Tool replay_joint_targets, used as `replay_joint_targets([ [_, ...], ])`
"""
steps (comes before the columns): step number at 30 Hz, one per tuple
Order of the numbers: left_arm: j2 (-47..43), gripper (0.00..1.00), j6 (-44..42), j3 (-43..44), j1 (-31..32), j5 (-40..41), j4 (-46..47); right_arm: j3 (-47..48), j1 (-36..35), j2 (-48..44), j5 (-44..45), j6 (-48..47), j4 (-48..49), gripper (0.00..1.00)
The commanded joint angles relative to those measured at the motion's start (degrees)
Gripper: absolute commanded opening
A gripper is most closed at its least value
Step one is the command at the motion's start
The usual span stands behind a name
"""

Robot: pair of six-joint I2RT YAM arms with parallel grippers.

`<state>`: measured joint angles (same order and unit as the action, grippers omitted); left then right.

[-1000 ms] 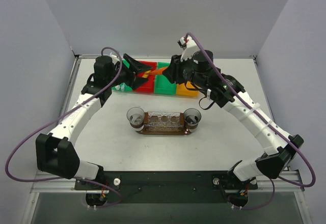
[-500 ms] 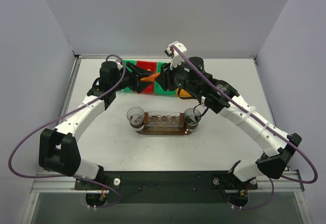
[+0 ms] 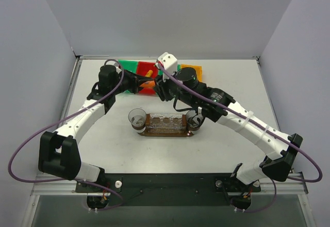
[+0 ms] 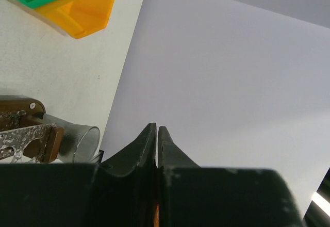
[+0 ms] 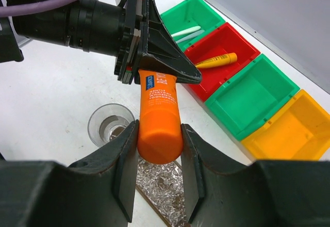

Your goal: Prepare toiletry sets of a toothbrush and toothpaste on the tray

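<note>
Right gripper clamps orange toothpaste at cap end. Left gripper pinches its flat tail, 12 o'clock in my right wrist view.

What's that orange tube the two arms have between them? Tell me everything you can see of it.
The orange toothpaste tube looks like smooth, soft plastic, with a blue-and-white printed label along its side. It is thick and rounded at one end and tapers to a flat end. It hangs in the air above the table, touching nothing else: the right gripper squeezes the thick end, and the left gripper clamps the flat end.
</note>
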<state>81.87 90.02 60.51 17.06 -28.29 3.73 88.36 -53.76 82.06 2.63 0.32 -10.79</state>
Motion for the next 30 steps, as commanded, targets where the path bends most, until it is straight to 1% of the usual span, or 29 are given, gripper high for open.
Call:
replay_joint_targets([
  [1, -2.68, 0.06, -0.11, 0.05, -0.45, -0.97, 3.92, -1.87, -1.78, -1.02, 2.81, -4.36, 1.3, 0.0],
  [2, -2.76, 0.02, -0.28, 0.05, -0.71, -0.97, 4.01, -2.31, -1.88, -1.03, 3.69, -4.62, 1.12, 0.0],
  [3, -2.68, 0.0, -0.63, 0.13, -0.8, -0.97, 4.01, -2.57, -2.05, -1.03, 3.96, -4.88, 0.6, 0.0],
  [5, -2.68, 0.0, -1.33, 0.22, -1.15, -0.89, 4.36, -3.45, -2.23, -1.11, 4.48, -5.06, 0.07, 0.01],
  [6, -2.59, 0.0, -2.21, 0.31, -1.24, -0.8, 4.62, -3.72, -2.23, -1.2, 4.66, -5.15, -0.63, 0.06],
  [8, -2.24, 0.0, -3.35, 0.92, -1.59, -0.54, 4.62, -4.59, -2.23, -1.38, 5.1, -5.24, -1.34, 0.14],
  [9, -1.98, 0.0, -4.58, 1.19, -1.76, -0.53, 5.06, -4.86, -2.32, -1.55, 5.62, -5.15, -2.13, 0.23],
  [10, -1.62, 0.0, -5.37, 1.88, -1.94, -0.45, 5.5, -5.64, -2.32, -2.08, 5.8, -4.98, -2.48, 0.28],
  [11, -1.36, 0.0, -7.55, 2.41, -2.12, -0.62, 5.85, -6.09, -2.14, -2.43, 6.15, -4.71, -2.83, 0.38],
  [13, -0.05, 0.0, -9.68, 4.34, -2.2, -1.41, 7.25, -6.96, -1.97, -3.92, 6.51, -3.66, -2.92, 0.49],
  [14, 0.4, 0.0, -12.03, 5.14, -2.21, -2.46, 8.48, -6.97, -1.7, -4.28, 6.33, -3.22, -3.19, 0.55],
  [16, 1.71, 0.0, -14.51, 7.76, -2.21, -3.61, 8.75, -7.06, -1.0, -5.76, 4.93, -1.82, -3.54, 0.59],
  [17, 1.89, 0.0, -17.3, 8.48, -2.21, -3.87, 8.41, -6.97, -0.48, -6.38, 4.14, -0.42, -3.89, 0.62],
  [18, 1.98, 0.0, -18.64, 9.09, -2.12, -3.96, 7.97, -6.97, 0.83, -6.82, 2.83, 1.16, -4.07, 0.63],
  [20, 2.07, 0.0, -21.79, 10.32, -2.03, -4.14, 7.87, -6.71, 2.86, -8.05, -2.09, 4.93, -4.42, 0.65],
  [21, 2.07, 0.0, -22.86, 10.76, -2.03, -4.31, 7.79, -6.62, 6.09, -8.32, -5.59, 6.52, -4.42, 0.65],
  [22, 2.07, 0.0, -23.83, 11.03, -2.12, -4.49, 7.79, -6.44, 7.86, -8.5, -12.76, 8.63, -4.42, 0.65],
  [23, 1.98, 0.0, -25.75, 11.29, -1.94, -4.75, 8.31, -6.09, 9.53, -8.24, -16.22, 10.39, -4.33, 0.66],
  [24, 1.98, 0.0, -26.55, 11.47, -1.94, -5.1, 8.75, -5.05, 12.94, -7.28, -19.56, 13.36, -4.42, 0.66],
  [25, 2.07, 0.0, -27.17, 11.47, -1.59, -6.41, 9.71, -4.17, 14.02, -6.4, -26.56, 14.52, -4.42, 0.66],
  [26, 2.07, 0.0, -28.13, 11.56, -1.42, -7.12, 12.07, -3.11, 15.34, -5.43, -29.5, 15.41, -4.94, 0.66],
  [27, 2.07, 0.0, -28.49, 11.65, -1.24, -7.82, 13.31, -1.19, 16.48, -4.46, -33.1, 18.29, -4.95, 0.66],
  [28, 1.81, 0.0, -29.02, 11.65, -0.63, -8.61, 14.28, -0.39, 18.93, -2.11, -36.44, 20.06, -4.95, 0.66],
  [29, 1.63, 0.0, -30.33, 11.73, -0.36, -8.71, 15.6, 0.23, 20.0, -0.95, -43.08, 22.34, -4.08, 0.66],
  [30, 1.28, 0.0, -30.95, 11.74, -0.1, -8.88, 16.13, 1.19, 20.96, 1.32, -46.28, 25.32, -3.28, 0.66],
])
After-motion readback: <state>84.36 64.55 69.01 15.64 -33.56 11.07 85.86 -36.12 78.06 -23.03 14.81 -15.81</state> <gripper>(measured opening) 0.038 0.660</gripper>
